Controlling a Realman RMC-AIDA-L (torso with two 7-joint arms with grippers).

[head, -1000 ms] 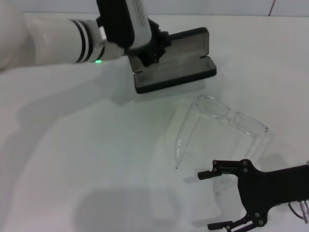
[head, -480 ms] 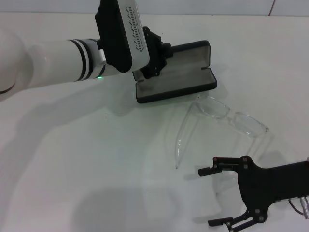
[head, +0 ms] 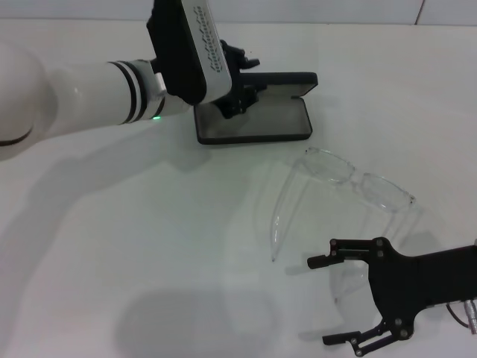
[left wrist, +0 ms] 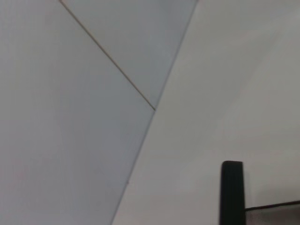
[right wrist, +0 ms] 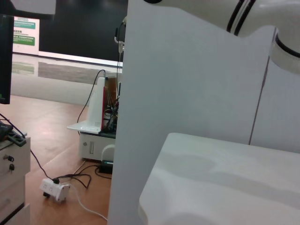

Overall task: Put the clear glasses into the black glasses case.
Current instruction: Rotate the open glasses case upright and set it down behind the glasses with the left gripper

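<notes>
Left gripper [head: 237,78] sits at the far-left end of the open rectangular black hard-shell glasses case [head: 257,119] on the white table [head: 134,246]; cannot tell its finger state. Transparent plastic clear glasses [head: 339,186] lie near the case, temples toward the robot. Right gripper [head: 339,302] hovers just beside them, 2 fingers spread, holding nothing.

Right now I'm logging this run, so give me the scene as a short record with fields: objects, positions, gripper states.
surface: white table
black glasses case: open, lying at the far middle of the table, grey lining showing
clear glasses: on the table nearer the robot than the case and to its right, apart from it, temples unfolded
left gripper: at the case's far left end; finger state unclear
right gripper: open, low at the near right, close to one temple tip
</notes>
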